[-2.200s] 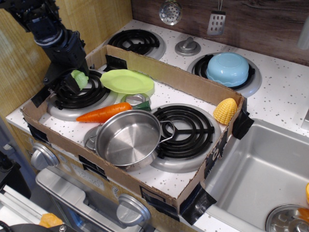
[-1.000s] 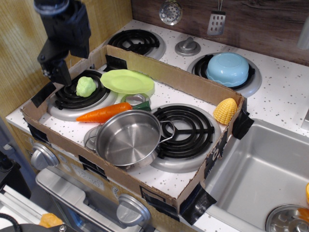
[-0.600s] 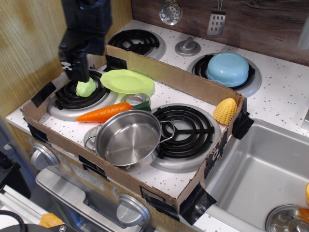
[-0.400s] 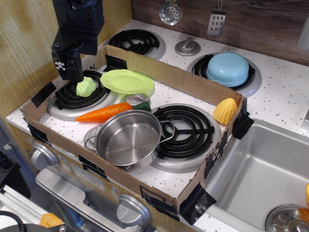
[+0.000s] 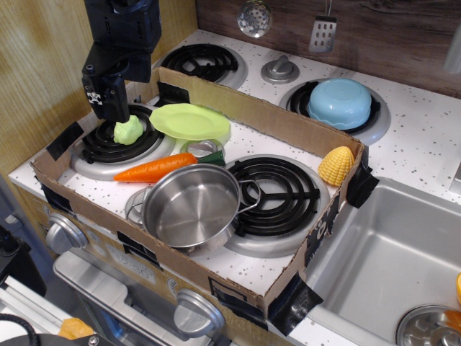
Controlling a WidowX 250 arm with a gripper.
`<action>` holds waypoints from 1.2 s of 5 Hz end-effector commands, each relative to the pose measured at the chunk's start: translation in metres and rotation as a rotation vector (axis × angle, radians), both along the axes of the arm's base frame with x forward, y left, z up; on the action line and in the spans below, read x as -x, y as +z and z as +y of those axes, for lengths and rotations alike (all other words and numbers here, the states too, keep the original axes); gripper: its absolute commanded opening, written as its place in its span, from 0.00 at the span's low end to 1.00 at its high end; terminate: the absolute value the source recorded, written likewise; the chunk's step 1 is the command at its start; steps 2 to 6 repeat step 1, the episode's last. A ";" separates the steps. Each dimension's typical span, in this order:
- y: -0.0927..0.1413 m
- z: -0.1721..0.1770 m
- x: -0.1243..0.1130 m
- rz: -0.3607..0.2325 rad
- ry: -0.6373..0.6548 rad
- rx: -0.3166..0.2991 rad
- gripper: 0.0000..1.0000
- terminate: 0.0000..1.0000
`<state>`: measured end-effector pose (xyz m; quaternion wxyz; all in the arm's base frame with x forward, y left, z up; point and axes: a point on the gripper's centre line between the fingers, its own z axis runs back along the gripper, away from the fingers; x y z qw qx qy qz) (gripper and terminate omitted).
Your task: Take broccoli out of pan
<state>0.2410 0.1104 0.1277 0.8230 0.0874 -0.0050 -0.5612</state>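
The broccoli (image 5: 129, 131) sits on the burner (image 5: 108, 148) at the upper left of the frame, well apart from the empty pan (image 5: 191, 207) at lower center, so the job looks done. The gripper (image 5: 109, 108) hangs just above it; can't tell if its jaws are spread. It's a pale lime, lumpy little blob.

The claw (image 5: 109, 101) released the broccoli (image 5: 129, 131) and rose above it.

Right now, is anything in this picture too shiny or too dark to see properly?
In the only view, observation.image, the pan gleams with soft reflections yet reads clearly empty; the black gripper above the broccoli is dark, its fingers hard to separate.
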 end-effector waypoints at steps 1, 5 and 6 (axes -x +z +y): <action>0.018 -0.003 -0.015 -0.049 -0.005 -0.025 1.00 1.00; 0.018 -0.003 -0.015 -0.049 -0.005 -0.025 1.00 1.00; 0.018 -0.003 -0.015 -0.049 -0.005 -0.025 1.00 1.00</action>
